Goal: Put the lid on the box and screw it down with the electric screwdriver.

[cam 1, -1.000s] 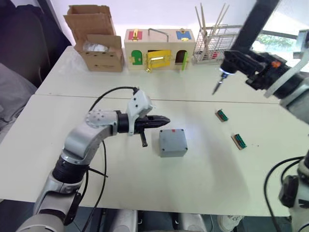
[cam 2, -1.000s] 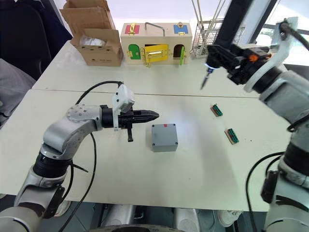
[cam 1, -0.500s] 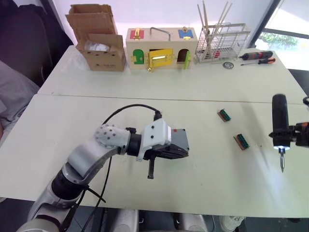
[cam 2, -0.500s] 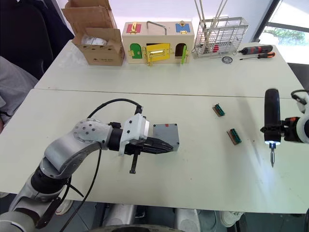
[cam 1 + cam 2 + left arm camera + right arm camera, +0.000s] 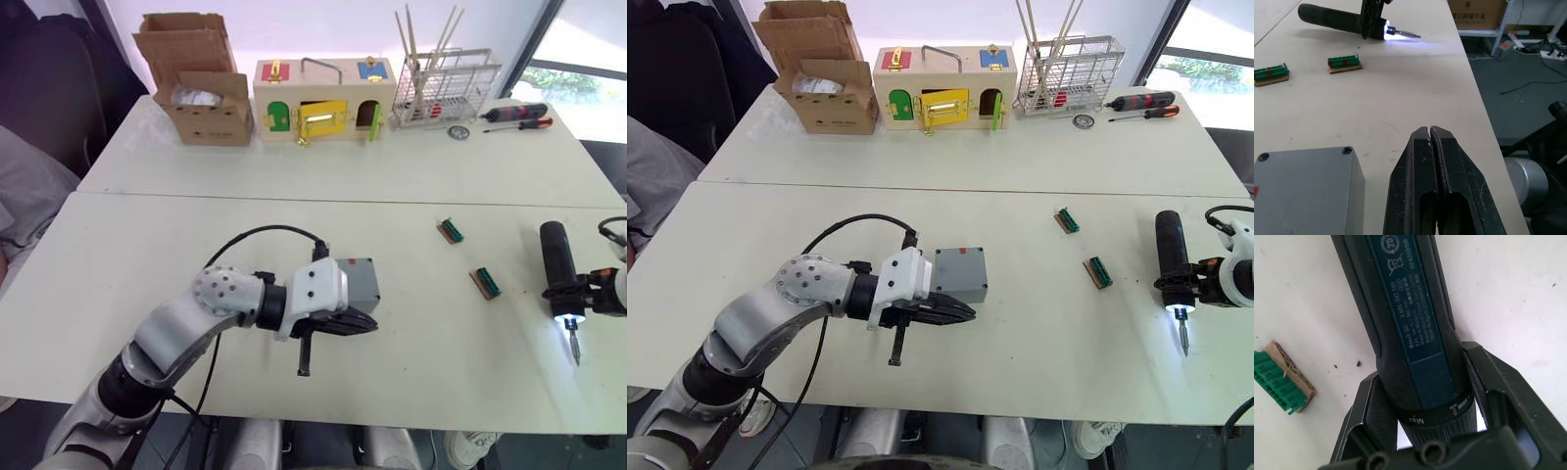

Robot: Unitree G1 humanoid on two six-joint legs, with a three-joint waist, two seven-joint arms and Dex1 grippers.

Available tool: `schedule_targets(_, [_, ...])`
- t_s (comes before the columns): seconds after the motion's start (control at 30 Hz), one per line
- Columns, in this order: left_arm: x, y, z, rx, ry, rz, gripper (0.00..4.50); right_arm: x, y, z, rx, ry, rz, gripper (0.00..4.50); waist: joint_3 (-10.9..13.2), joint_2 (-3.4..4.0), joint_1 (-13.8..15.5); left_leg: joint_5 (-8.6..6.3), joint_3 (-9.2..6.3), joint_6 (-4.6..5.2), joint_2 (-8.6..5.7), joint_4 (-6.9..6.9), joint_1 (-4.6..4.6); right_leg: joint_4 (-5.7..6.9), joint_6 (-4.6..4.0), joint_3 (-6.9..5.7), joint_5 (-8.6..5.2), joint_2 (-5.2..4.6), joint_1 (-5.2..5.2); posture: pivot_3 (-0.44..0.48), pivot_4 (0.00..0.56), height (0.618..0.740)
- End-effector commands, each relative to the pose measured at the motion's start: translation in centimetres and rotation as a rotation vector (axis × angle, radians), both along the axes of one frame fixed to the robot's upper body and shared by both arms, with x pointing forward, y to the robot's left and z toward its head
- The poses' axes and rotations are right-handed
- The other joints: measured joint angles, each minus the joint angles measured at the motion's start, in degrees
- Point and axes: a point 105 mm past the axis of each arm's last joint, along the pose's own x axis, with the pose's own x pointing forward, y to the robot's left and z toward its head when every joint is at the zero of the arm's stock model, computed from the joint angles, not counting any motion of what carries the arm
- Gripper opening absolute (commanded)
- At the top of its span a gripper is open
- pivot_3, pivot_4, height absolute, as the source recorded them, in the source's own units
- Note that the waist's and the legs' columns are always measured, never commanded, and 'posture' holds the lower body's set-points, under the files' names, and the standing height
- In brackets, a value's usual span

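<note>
Risk: thick dark blue-black cylindrical electric screwdriver (image 5: 1169,258), clamped in right gripper (image 5: 1187,290) jaws, sits well right of small grey plastic box (image 5: 959,274); left gripper (image 5: 1433,183), jaws shut empty just beside it, may nudge it across the desk (image 5: 1038,333).

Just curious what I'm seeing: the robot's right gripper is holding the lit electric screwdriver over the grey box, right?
Not quite. The right gripper does hold the lit electric screwdriver, but over bare table far from the box, which sits by the left gripper, as the right eye view shows.
</note>
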Motion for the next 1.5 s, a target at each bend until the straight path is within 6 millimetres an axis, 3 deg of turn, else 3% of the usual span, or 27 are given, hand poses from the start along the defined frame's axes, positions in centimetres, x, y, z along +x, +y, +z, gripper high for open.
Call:
schedule_targets(0.03, [0.5, 0.4, 0.4, -0.008, -0.027, 0.037, 0.0, 0.3, -0.3, 0.0, -0.024, -0.012, 0.003, 3.48, -0.03, -0.09, 0.02, -0.03, 0.0, 0.05, -0.01, 0.07, 0.01, -0.04, 0.01, 0.0, 0.01, -0.01, 0.08, 0.0, 0.15, 0.731])
schedule_targets(0.13, [3.7, 1.2, 1.3, -0.082, -0.034, 0.209, 0.0, 1.1, -0.2, 0.8, -0.044, -0.063, 0.018, 4.48, -0.03, -0.15, 0.23, -0.11, -0.04, 0.18, -0.06, 0.11, 0.15, -0.3, -0.04, -0.02, 0.0, -0.07, 0.38, 0.0, 0.15, 0.731])
schedule_targets(0.23, [5.6, 2.1, 1.8, -0.143, -0.009, 0.324, 0.0, 2.3, -0.4, 2.4, -0.121, -0.161, 0.062, 4.48, -0.02, -0.16, 0.19, -0.16, -0.04, 0.26, -0.16, 0.13, 0.16, -0.31, 0.07, -0.03, 0.06, -0.19, 0.43, 0.0, 0.15, 0.731])
schedule_targets(0.33, [6.4, 3.5, 0.9, -0.118, 0.002, 0.39, 0.0, 4.2, 0.6, 6.3, -0.189, -0.337, 0.13, 4.48, -0.01, -0.06, 0.12, -0.16, -0.01, 0.27, -0.17, 0.11, 0.11, -0.25, 0.3, -0.03, 0.19, -0.22, 0.32, 0.0, 0.15, 0.731])
schedule_targets(0.37, [6.6, 4.2, 0.4, -0.092, 0.005, 0.42, 0.0, 5.1, 1.6, 8.7, -0.225, -0.433, 0.184, 4.48, -0.02, -0.03, -0.04, -0.16, 0.0, 0.26, -0.17, 0.1, 0.09, -0.2, 0.32, -0.03, 0.2, -0.22, 0.26, 0.0, 0.15, 0.731])
schedule_targets(0.4, [6.8, 5.1, -0.1, -0.063, 0.008, 0.451, 0.0, 5.8, 4.1, 11.4, -0.231, -0.559, 0.299, 4.48, 0.01, 0.05, -0.26, -0.16, 0.02, 0.24, -0.16, 0.08, 0.09, -0.15, 0.33, -0.03, 0.2, -0.22, 0.2, 0.0, 0.15, 0.731])
schedule_targets(0.43, [6.8, 5.9, -0.6, -0.031, 0.019, 0.479, 0.0, 5.9, 8.3, 13.3, -0.184, -0.682, 0.48, 4.48, 0.05, 0.11, -0.45, -0.14, 0.04, 0.21, -0.15, 0.04, 0.07, -0.07, 0.33, -0.02, 0.2, -0.22, 0.12, 0.0, 0.15, 0.731])
schedule_targets(0.47, [6.8, 6.4, -0.9, -0.011, 0.027, 0.495, 0.0, 5.3, 11.1, 14.2, -0.143, -0.75, 0.603, 4.48, 0.06, 0.11, -0.67, -0.12, 0.04, 0.17, -0.12, 0.02, 0.05, 0.05, 0.34, -0.01, 0.2, -0.2, 0.0, 0.0, 0.15, 0.731])
schedule_targets(0.53, [6.5, 7.2, -2.2, 0.077, 0.023, 0.495, 0.0, 2.8, 16.6, 12.7, -0.029, -0.757, 0.866, 4.48, 0.06, -0.16, -0.77, -0.09, -0.08, 0.11, -0.05, -0.01, 0.02, 0.37, 0.36, -0.02, 0.17, -0.11, -0.14, 0.0, 0.15, 0.731])
schedule_targets(0.6, [6.3, 7.6, -3.3, 0.121, 0.037, 0.485, 0.0, 0.9, 19.5, 9.3, 0.034, -0.674, 0.994, 4.48, -0.11, -0.63, -0.06, -0.07, -0.42, 0.07, 0.16, -0.03, 0.03, 0.44, 0.31, -0.19, 0.12, 0.13, -0.06, 0.0, 0.15, 0.731])
schedule_targets(0.73, [6.5, 7.3, -4.4, 0.12, 0.07, 0.477, 0.0, -0.8, 22.2, 4.4, 0.086, -0.582, 1.081, 4.48, -0.1, -0.66, 1.29, 0.01, -0.54, -0.08, -0.13, 0.06, 0.01, 0.44, 0.12, -0.28, 0.03, -0.28, 0.08, 0.0, 0.15, 0.731])
schedule_targets(0.87, [7.7, 6.3, -4.9, 0.077, 0.094, 0.492, 0.0, -1.4, 23.7, 1.9, 0.124, -0.548, 1.1, 4.48, -0.1, -0.68, 1.6, -0.09, -0.3, 0.12, -0.44, 0.2, 0.01, 0.35, -0.05, -0.11, -0.04, -0.73, 0.1, 0.0, 0.15, 0.731])
schedule_targets(1.2, [8.6, 1.9, -4.6, 0.013, 0.114, 0.342, 0.0, -3.7, 27.0, -0.2, 0.247, -0.482, 1.16, 4.48, -0.11, -0.68, 1.6, -0.05, -0.36, 0.03, -0.36, 0.16, -0.01, 0.49, -0.04, -0.15, -0.03, -0.67, -0.01, 0.0, 0.15, 0.731])
schedule_targets(1.3, [9.1, 0.7, -4.7, 0.012, 0.1, 0.312, 0.0, -4.6, 27.8, 0.1, 0.275, -0.48, 1.171, 4.48, -0.11, -0.69, 1.69, -0.05, -0.37, 0.05, -0.36, 0.16, -0.02, 0.49, -0.02, -0.17, -0.02, -0.66, -0.02, 0.0, 0.15, 0.731])
schedule_targets(1.5, [10.6, 0.7, -5.4, 0.053, 0.04, 0.344, 0.0, -5.3, 27.8, 1.0, 0.252, -0.504, 1.149, 4.48, -0.11, -0.69, 1.65, -0.06, -0.36, 0.08, -0.37, 0.17, -0.04, 0.48, 0.13, -0.18, 0.06, -0.58, -0.01, 0.0, 0.15, 0.731])
